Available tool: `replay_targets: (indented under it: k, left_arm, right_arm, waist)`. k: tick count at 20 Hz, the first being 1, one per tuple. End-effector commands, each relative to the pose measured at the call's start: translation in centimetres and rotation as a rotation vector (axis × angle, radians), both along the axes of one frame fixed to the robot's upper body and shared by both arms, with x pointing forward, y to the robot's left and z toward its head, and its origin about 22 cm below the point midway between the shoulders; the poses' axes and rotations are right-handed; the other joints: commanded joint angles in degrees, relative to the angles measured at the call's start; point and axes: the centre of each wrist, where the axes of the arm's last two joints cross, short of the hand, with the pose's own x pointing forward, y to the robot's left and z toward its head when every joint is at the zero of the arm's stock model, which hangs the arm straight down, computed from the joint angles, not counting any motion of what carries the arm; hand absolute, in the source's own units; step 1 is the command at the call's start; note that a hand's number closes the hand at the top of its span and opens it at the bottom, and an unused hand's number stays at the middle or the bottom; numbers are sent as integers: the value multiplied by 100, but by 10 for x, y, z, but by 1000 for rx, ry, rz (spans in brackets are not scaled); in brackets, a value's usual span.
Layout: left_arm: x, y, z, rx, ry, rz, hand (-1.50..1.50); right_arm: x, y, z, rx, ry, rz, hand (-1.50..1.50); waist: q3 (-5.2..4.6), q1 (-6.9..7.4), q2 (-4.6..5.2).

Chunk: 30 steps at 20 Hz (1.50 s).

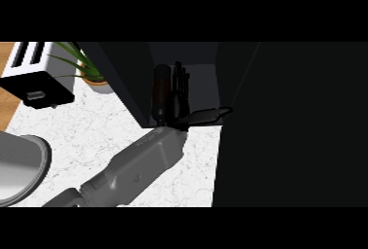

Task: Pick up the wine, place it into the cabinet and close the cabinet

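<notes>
Within the cabinet's (126, 78) narrow opening, hand (182, 92) and wine (161, 90) crowd its left wall.

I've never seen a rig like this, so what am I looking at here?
One camera on the robot's head looks down at a white counter. The grey forearm ends in the robot's left hand, which is black and reaches into a dark cabinet beside a wine bottle. Its thumb is held out open, so it is not holding the bottle. The right hand is out of view. A toaster and a potted plant stand at the far end; a grey basin shows at the left.
</notes>
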Motion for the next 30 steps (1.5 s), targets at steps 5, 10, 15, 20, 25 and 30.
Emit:
replay_targets:
  k: [5,10,15,20,25,30]
  left_arm:
    - [-31,6,-30,6,-53,9,-150]
    - [-64,-9,-26,-4,-89,-41,-150]
    - [-64,17,-8,-10,-93,-113,-150]
    - [-78,36,3,7,-125,-170,-150]
    - [-118,63,12,25,-123,-215,-150]
    - [-122,103,26,3,-182,-293,-150]
  right_arm:
    - [-14,-13,16,-20,-8,-5,-150]
    - [-13,-1,9,2,-8,-44,-150]
    - [1,-8,15,4,4,-54,-150]
    - [-7,0,3,-16,-15,-74,-150]
    - [-9,-10,-14,-40,-13,-69,-150]
    - [3,-24,12,-130,-40,57,150]
  waist:
    - [0,133,-37]
    - [2,242,-65]
    - [2,249,-55]
    - [2,246,-59]
    - [6,256,-64]
    - [3,286,-55]
